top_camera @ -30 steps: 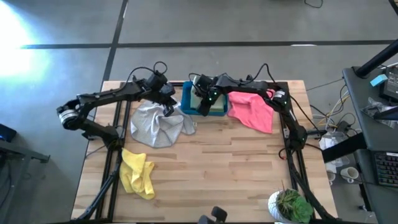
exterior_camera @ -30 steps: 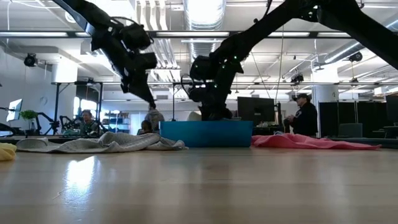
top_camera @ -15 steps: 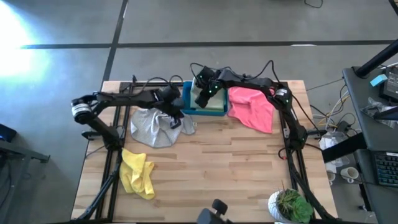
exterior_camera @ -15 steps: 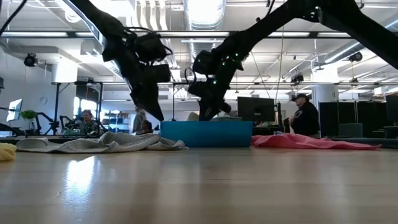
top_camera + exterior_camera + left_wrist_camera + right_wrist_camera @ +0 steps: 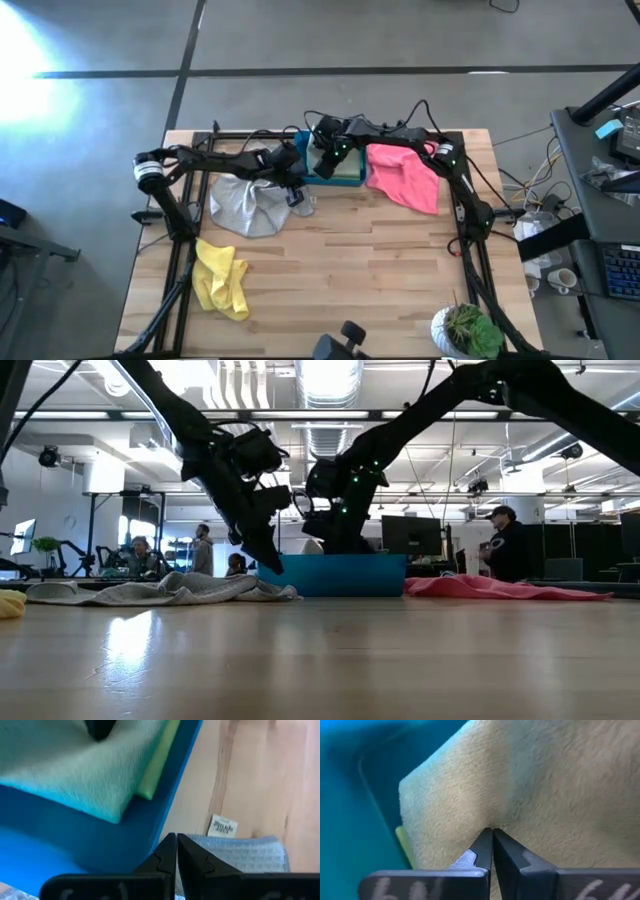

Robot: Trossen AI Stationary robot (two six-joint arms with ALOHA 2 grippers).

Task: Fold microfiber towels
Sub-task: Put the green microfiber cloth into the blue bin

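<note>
One wooden table (image 5: pixel 330 270) carries one blue bin (image 5: pixel 300 165) and five towels: pink (image 5: pixel 405 175), grey (image 5: pixel 245 205), yellow (image 5: pixel 222 278) spread out; sage (image 5: pixel 545 785) over a lime edge (image 5: pixel 156 765), folded in the bin. Left gripper (image 5: pixel 176 847), closed and empty, hangs above the grey towel's corner; right gripper (image 5: pixel 492 837), closed, presses the sage towel.

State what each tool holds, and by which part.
Nothing is held. The left tool is shut over the grey towel; the right tool presses the folded towel.

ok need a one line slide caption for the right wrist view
Right gripper, fingers shut, presses its tips into the folded pale sage green towel lying inside the blue bin.
</note>
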